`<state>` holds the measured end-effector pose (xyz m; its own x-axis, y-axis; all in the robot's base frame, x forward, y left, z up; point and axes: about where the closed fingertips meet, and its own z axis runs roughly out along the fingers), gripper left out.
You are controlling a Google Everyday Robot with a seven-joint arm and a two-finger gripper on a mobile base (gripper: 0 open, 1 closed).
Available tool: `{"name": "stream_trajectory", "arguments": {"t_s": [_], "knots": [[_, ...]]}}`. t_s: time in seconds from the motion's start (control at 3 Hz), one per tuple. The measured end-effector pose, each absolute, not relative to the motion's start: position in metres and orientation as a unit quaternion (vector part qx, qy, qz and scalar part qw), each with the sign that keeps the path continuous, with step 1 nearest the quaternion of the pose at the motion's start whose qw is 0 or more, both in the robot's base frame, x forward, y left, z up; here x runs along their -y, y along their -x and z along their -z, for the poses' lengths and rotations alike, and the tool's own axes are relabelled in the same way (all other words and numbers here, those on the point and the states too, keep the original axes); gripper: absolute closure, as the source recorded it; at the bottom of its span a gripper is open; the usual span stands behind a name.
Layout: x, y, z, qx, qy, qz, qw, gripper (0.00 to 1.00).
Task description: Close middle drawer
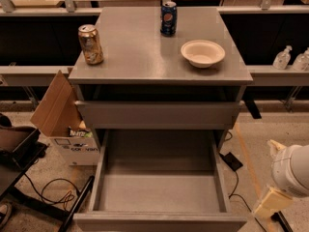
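Camera view, looking down: middle drawer point(159, 197) pulled far out at the foot of the cabinet point(135, 52), under an upper drawer front point(159, 114) only slightly proud. Seemingly at the approach step, with the gripper point(273, 203) low at the right edge, well apart from the drawer, spread wide open. Next, likely: swing in before the front panel and push squarely back.
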<state>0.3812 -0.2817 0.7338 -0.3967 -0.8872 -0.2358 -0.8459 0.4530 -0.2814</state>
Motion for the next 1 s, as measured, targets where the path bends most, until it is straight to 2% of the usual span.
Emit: {"name": "stream_trajectory", "arguments": {"t_s": [0.33,0.67,1.0], "knots": [[0.264,-0.371,-0.713,-0.833,0.517,0.037,0.193,0.0],[0.226,-0.338,-0.634,-0.834,0.518,-0.021,0.187,0.02],[0.211,-0.317,-0.579,-0.837,0.515,-0.054,0.176,0.24]]}}
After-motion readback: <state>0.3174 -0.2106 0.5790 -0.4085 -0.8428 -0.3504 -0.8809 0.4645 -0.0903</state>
